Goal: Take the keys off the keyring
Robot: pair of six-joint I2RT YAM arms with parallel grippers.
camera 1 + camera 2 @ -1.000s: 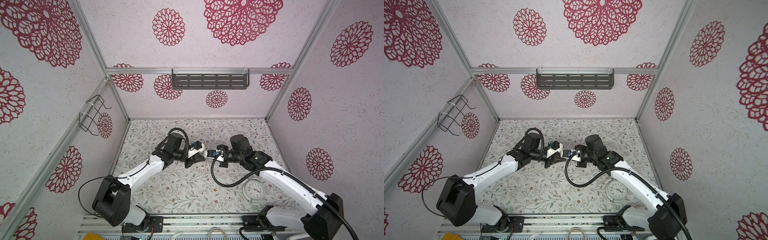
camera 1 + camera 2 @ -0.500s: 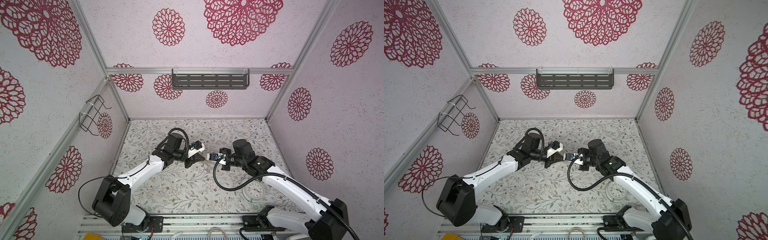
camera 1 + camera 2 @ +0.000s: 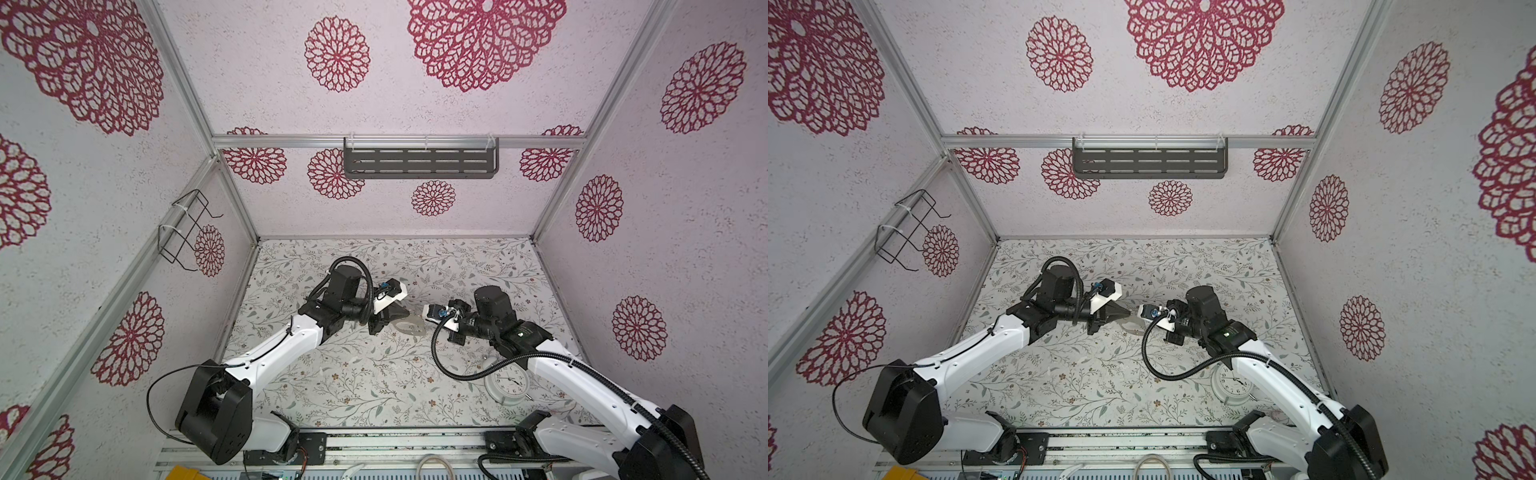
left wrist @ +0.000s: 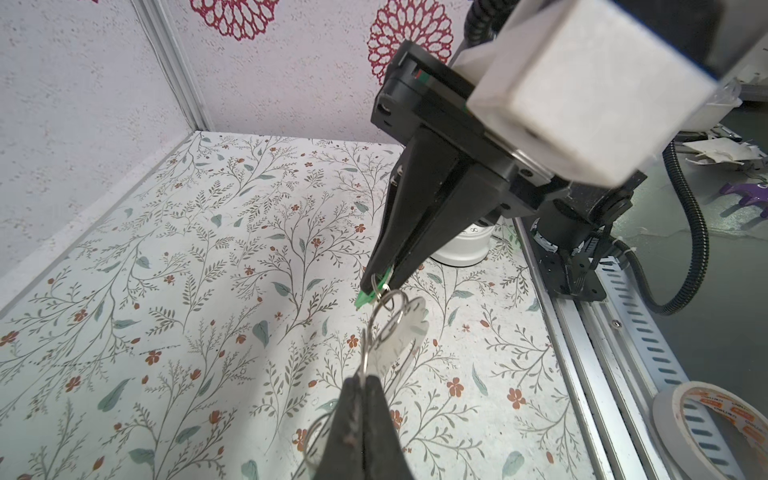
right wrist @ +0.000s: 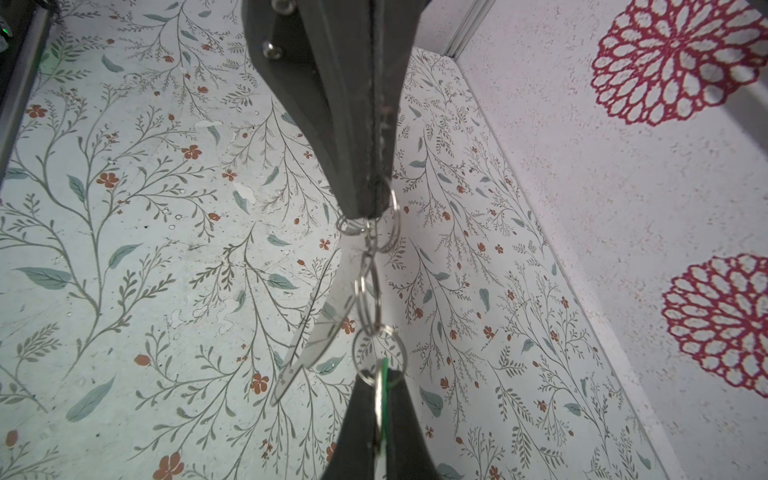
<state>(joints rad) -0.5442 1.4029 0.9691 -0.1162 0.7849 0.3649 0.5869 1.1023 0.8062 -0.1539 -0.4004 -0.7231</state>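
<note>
My left end effector (image 4: 361, 377) clenches the keyring (image 5: 369, 328), my right end effector (image 4: 380, 284) clenches the green key (image 4: 368, 296); it and the pale key (image 4: 405, 332) look attached, 0 of 2 removed.

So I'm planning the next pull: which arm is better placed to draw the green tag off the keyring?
Right, probably: the right gripper is shut on the green tag and can pull away, while the left gripper pinches the keyring, anchoring it.
</note>
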